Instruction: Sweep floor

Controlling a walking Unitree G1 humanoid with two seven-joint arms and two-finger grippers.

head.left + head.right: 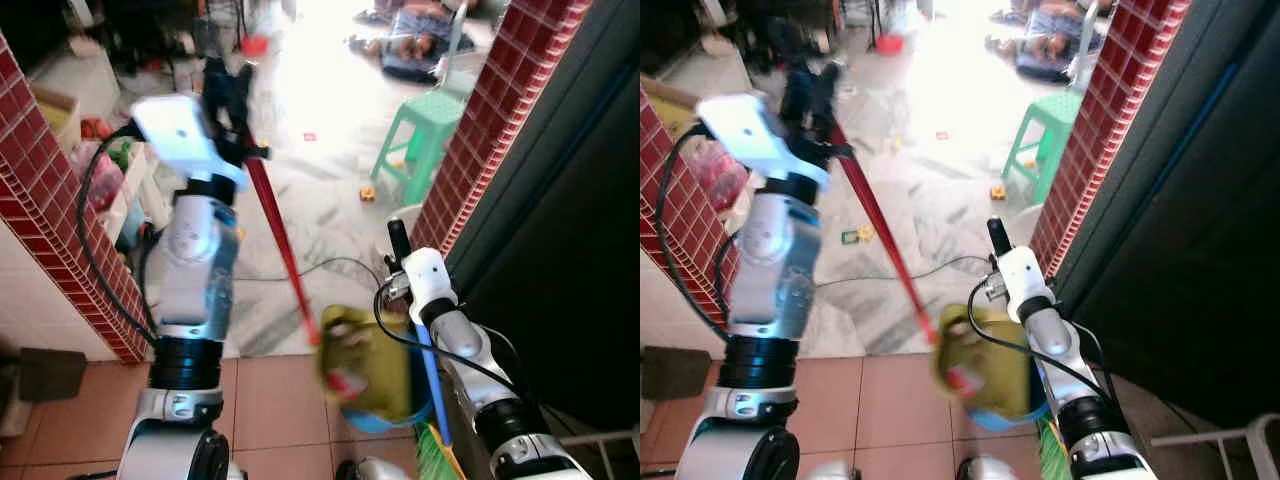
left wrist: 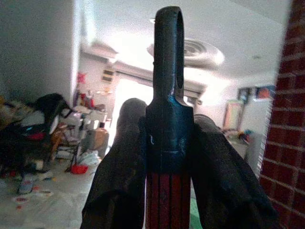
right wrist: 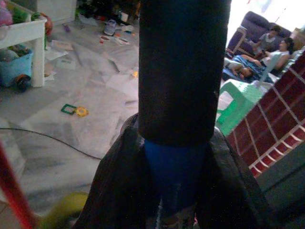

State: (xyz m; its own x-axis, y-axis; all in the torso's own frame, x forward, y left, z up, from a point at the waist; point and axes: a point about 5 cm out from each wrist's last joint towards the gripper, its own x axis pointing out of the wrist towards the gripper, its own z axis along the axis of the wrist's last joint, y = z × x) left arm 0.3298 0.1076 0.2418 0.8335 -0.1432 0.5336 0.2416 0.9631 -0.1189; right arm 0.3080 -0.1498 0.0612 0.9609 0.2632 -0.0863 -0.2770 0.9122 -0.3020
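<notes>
Marble floor (image 1: 330, 210); left hand (image 2: 167, 157) grips red handle (image 1: 280, 235).

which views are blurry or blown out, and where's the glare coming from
Left and right eye views: floor beyond the doorway is blown out white; the dustpan and left claw are smeared by motion blur. Left wrist view: bright backlight behind the red handle leaves the fingers as dark, soft shapes. Right wrist view: the blue handle is dark, close and out of focus; the window corner is washed out.

Black fingers (image 3: 119, 191) clamp a blue broom handle (image 3: 174, 162) above grey floor (image 3: 71, 129) near a green stool (image 3: 238, 102)
</notes>
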